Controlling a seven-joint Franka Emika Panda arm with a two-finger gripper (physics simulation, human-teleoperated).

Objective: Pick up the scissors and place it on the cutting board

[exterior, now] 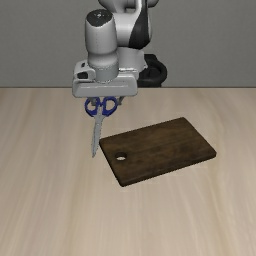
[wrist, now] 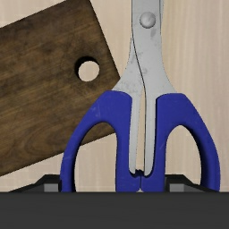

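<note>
Step in hand, as I read it: carry phase, grasp done, placement not yet. The hand, left of centre in the exterior view, is clamped on the scissors by the blue handles, with one finger outside one loop and the other inside the second loop. The blades point toward the lower edge of the frame, the tip just beside the left corner of the cutting board. In the wrist view one loop overlaps the board edge near its hole, so I judge the scissors are lifted off the counter.

Next move calls for:
- shifting toward the exterior view's right until the scissors sit over the board's middle
- lowering, then releasing
- lining them up with the board's long side, since it lies skewed

The counter is pale wood grain and flat. A plain grey wall is behind, with the arm's dark base at upper centre.
</note>
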